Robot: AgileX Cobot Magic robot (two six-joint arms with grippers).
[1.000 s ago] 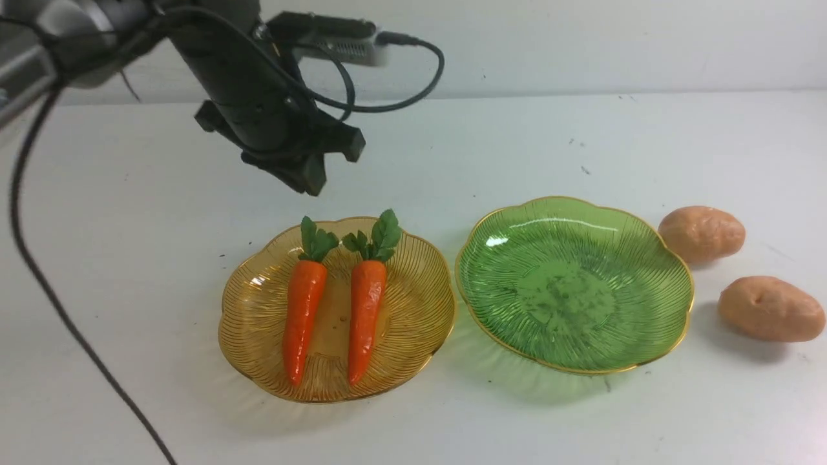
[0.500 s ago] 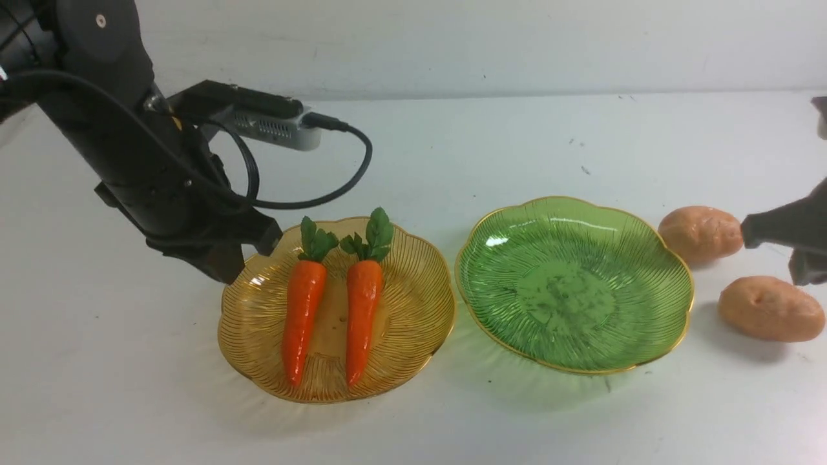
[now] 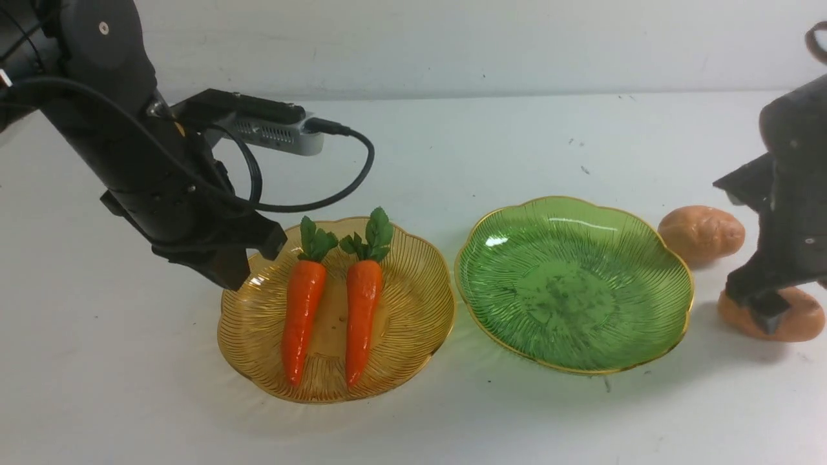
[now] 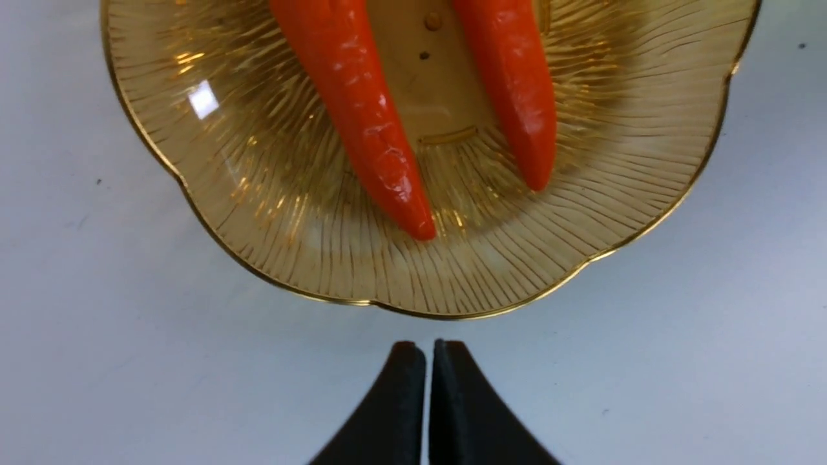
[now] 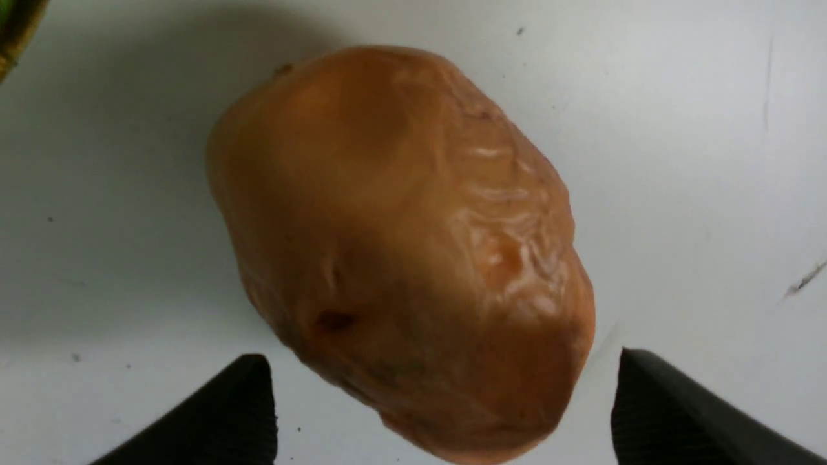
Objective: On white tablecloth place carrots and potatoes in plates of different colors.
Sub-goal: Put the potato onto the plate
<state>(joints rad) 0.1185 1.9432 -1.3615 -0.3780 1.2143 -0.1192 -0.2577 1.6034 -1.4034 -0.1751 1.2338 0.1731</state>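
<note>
Two orange carrots (image 3: 302, 310) (image 3: 363, 303) lie side by side in the amber plate (image 3: 249, 361) on the white tablecloth (image 3: 129, 387). The green plate (image 3: 575, 284) to its right holds nothing. My left gripper (image 3: 226, 274) hangs shut and empty just outside the amber plate's far left rim; the left wrist view shows its closed tips (image 4: 428, 349) short of the plate (image 4: 258, 213). Two potatoes lie right of the green plate. My right gripper (image 3: 772, 313) is open over the nearer potato (image 3: 801, 323), with its fingers (image 5: 245, 400) either side of that potato (image 5: 387, 226), not touching.
A black cable (image 3: 310, 200) loops from the left wrist camera (image 3: 271, 129) above the amber plate's far edge. A pale wall (image 3: 452, 45) bounds the table at the back. Small dark specks (image 3: 585, 170) dot the cloth.
My left arm moved from behind the amber plate to its left rim and shut. My right arm came in from the right, lowered over the nearer potato and opened its jaws.
</note>
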